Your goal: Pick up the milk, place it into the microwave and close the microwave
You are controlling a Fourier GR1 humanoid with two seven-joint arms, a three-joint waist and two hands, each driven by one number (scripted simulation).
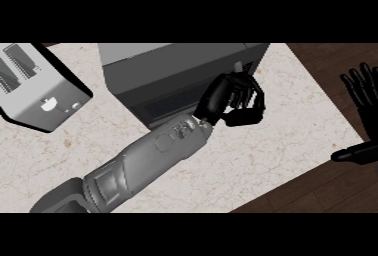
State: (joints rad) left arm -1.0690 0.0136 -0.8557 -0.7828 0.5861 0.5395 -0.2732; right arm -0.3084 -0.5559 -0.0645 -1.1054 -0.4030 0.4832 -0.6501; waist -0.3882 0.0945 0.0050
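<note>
Head view: toaster beside microwave.

obstacles: microwave fills counter's upper middle, toaster at upper left | blocked: left hand curled at microwave's right front corner, perhaps touching | free: bare marble in front and right | right hand off counter's right edge

Prob. a kitchen: marble-look counter w/ toaster & microwave on it.

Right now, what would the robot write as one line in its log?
left hand: curled at microwave front | right hand: open, resting at right edge | milk: not visible | toaster: left of microwave
</note>
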